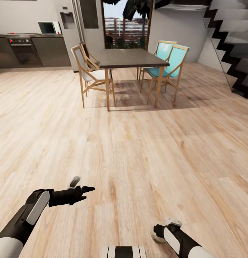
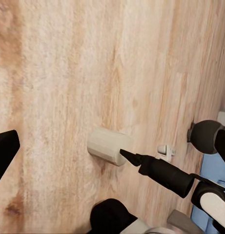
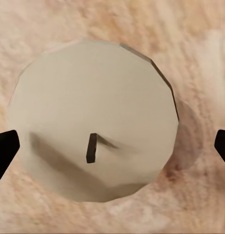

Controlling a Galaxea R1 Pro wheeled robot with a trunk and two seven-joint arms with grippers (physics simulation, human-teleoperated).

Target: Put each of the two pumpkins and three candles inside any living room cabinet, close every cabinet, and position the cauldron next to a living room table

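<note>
One candle (image 3: pixel 92 122), a pale stubby cylinder with a dark wick, stands on the light plank floor. My right gripper (image 3: pixel 112 151) hangs straight over it, open, one black fingertip at each side; the right-hand tip is clear of the wax. In the left wrist view the same candle (image 2: pixel 108 145) shows from the side, with a pointed right finger (image 2: pixel 151 168) at its edge. My left gripper (image 1: pixel 82 185) is held low at the left, open and holding nothing. In the head view my right gripper (image 1: pixel 158 233) is near the bottom edge. Pumpkins, cabinet and cauldron are out of view.
A dark-topped dining table (image 1: pixel 131 58) stands ahead, with pale chairs (image 1: pixel 88 71) on one side and teal chairs (image 1: pixel 167 62) on the other. Behind are a kitchen counter with an oven (image 1: pixel 25 50) at the far left, a glass door (image 1: pixel 125 25) and stairs (image 1: pixel 235 46) at the right.
</note>
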